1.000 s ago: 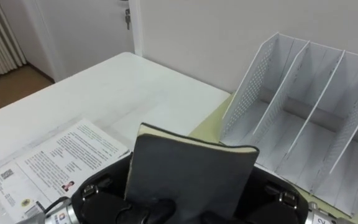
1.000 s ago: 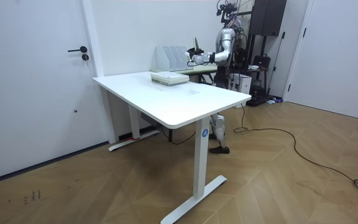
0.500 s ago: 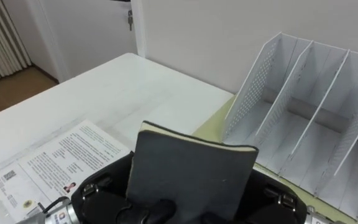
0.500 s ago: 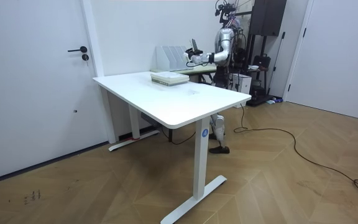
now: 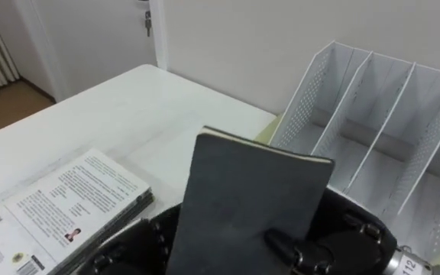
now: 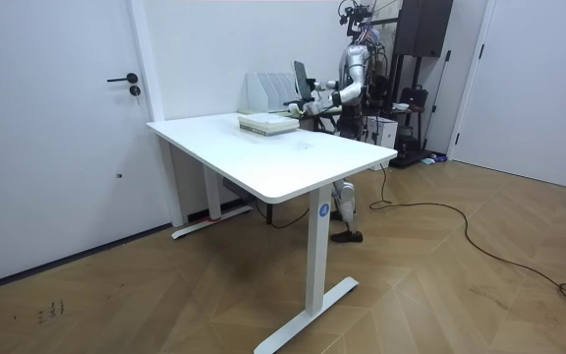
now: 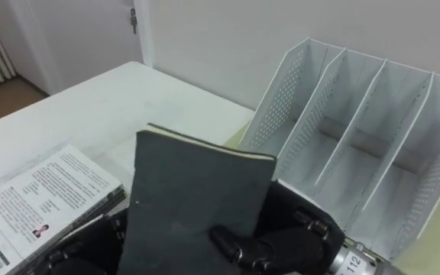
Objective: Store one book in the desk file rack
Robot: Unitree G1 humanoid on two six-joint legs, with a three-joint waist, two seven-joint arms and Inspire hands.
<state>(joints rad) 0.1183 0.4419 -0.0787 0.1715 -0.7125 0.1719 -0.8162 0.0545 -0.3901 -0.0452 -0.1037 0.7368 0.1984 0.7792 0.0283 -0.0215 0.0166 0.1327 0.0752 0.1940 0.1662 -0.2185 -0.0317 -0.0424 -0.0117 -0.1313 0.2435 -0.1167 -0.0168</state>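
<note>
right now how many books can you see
At least 3: a dark book upright in the right hand; a white printed book flat on the table at left. At least one more lies under it.

The right hand [image 7: 289,241] has got a dark book [image 7: 193,195] clamped upright. White file rack [image 7: 357,126] stands just beyond it.

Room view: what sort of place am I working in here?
Probably an office or study: a white desk, a white file rack by the wall, printed books stacked on the desk, and the dark book in the right hand.
</note>
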